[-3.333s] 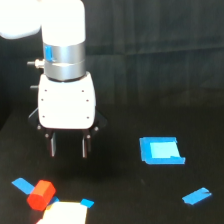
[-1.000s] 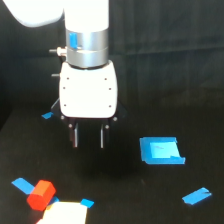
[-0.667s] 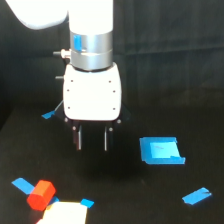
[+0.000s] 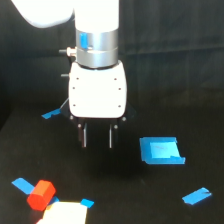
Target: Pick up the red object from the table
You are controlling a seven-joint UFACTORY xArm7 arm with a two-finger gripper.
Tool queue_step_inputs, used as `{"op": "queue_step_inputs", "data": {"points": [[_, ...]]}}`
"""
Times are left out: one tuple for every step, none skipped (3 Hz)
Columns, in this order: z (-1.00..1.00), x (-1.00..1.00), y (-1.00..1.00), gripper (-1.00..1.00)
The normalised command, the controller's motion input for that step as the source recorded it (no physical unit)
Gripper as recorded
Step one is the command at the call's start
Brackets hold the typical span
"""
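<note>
Exterior view: I see the gripper [image 4: 97, 137] hanging empty, fingers spread with a clear gap, above the table [image 4: 125, 195]. The red object [image 4: 40, 194] lies well off toward the view's lower left of the gripper, beside a pale patch [image 4: 65, 215], so it isn't aligned for a grasp, I judge.

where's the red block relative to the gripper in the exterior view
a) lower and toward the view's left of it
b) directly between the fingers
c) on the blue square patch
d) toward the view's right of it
a: the red object lies near the bottom-left corner on the table, well below and to the view's left of the gripper, whose fingers hold nothing.
</note>
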Motion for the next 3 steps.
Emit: {"op": "queue_step_inputs", "data": {"points": [[0.85, -0.13, 0.15, -0.32], [0.56, -0.61, 0.39, 1.0], [0.66, -0.2, 0.3, 0.32]]}}
